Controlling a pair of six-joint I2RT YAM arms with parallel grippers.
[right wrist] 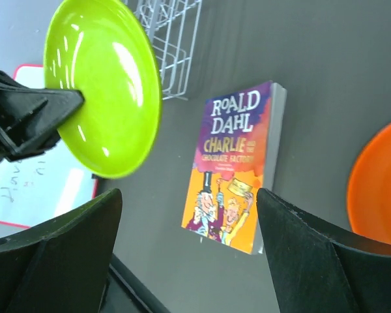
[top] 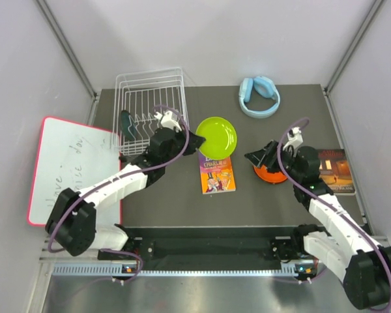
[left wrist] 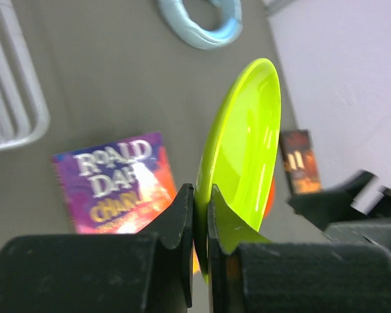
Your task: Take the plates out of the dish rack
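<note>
Left hand (left wrist: 201, 195) pinches the lime green plate (left wrist: 247, 150) by its rim beside the dish rack (top: 150, 85); right hand (right wrist: 186, 199) hangs open by the orange plate (top: 272, 176).

Light is even and diffuse, from overhead. Top view bright; the dark table (top: 247, 202) carries only faint, soft shadows beside the arms. White glare streaks on the lime green plate (right wrist: 111, 78) in both wrist views. Left wrist view soft: book (left wrist: 111, 182) lettering slightly blurred, left gripper (left wrist: 201, 195) near the lens out of focus. Right wrist view sharper, book title crisp.
</note>
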